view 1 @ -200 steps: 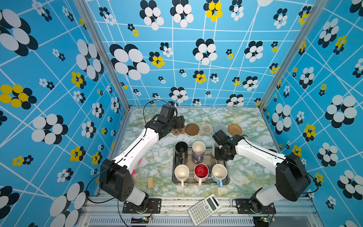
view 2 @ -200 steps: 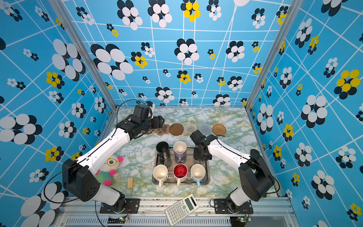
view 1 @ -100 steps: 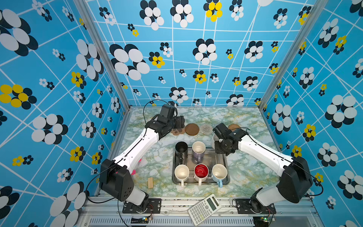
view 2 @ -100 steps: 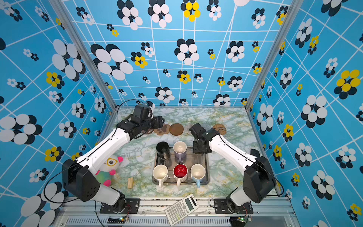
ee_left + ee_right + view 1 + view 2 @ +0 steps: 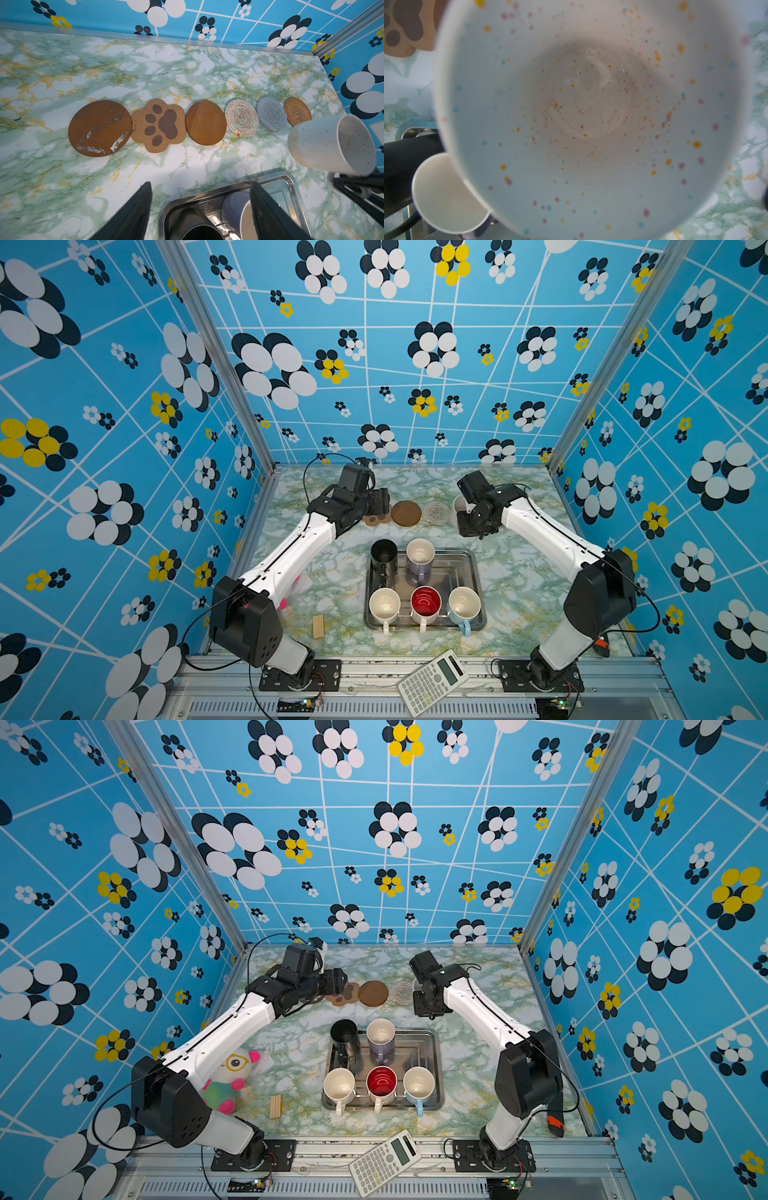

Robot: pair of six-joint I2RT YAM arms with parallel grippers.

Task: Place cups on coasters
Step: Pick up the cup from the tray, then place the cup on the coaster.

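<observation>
My right gripper (image 5: 468, 517) is shut on the handle of the speckled cream cup (image 5: 459, 504), which hangs tilted above the right end of the coaster row; in the right wrist view its inside (image 5: 591, 104) fills the frame and hides the fingers. The row runs brown disc (image 5: 99, 127), paw-print (image 5: 159, 124), brown disc (image 5: 205, 122), cream crocheted (image 5: 242, 117), grey-blue (image 5: 271, 113), rattan (image 5: 297, 111). All coasters are bare. My left gripper (image 5: 199, 207) is open and empty, hovering between the row's left end and the tray. The black (image 5: 383, 556), lavender (image 5: 420, 558), white (image 5: 384, 605), red-inside (image 5: 426, 603) and light blue (image 5: 464, 605) cups stand in the tray.
The square metal tray (image 5: 474, 572) sits mid-table in front of the coasters. A wooden block (image 5: 318, 626) lies left of it, a plush toy (image 5: 230, 1077) under my left arm, and a calculator (image 5: 432, 682) on the front rail.
My right arm has carried the speckled cup up from the tray's back right corner toward the right end of the coaster row. The left arm has stayed put.
</observation>
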